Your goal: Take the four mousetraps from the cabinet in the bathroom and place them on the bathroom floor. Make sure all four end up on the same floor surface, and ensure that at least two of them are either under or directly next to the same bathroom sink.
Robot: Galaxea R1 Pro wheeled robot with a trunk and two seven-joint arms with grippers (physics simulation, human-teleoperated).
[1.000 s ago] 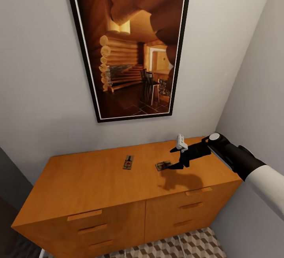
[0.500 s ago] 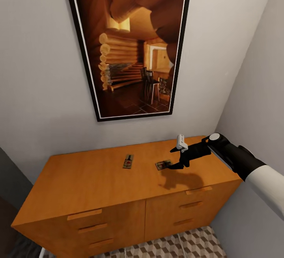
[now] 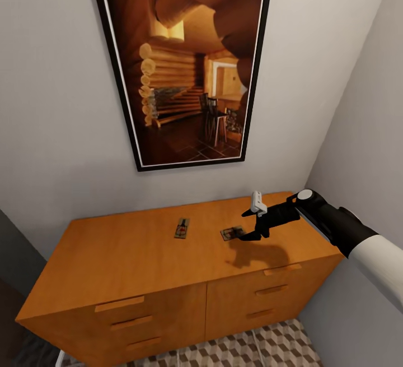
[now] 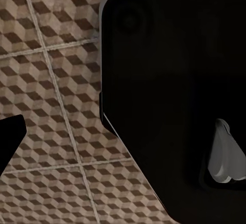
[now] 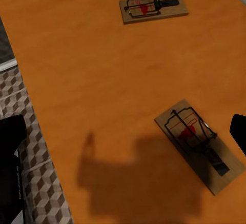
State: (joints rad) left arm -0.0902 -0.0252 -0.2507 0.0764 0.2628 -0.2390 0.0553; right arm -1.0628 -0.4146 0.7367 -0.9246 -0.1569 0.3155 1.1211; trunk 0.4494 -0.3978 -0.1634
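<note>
— Where are the mousetraps?
— Two lie flat on top of the cabinet [image 3: 168, 255], well apart: the near mousetrap [image 3: 231, 233] just beside the right claw [image 3: 244, 226], the far mousetrap [image 3: 181, 228] toward the middle, below a framed picture [image 3: 184, 64].
— Is the right claw grasping anything?
— No, it hangs released above the wood, casting a shadow.
— And the left claw?
— Cannot tell; its wrist view shows the bathroom floor [image 4: 51, 80].

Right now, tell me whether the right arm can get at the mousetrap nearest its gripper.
Probably yes. The right gripper hovers just beside the nearer mousetrap on the cabinet top, with nothing lying between them.
</note>
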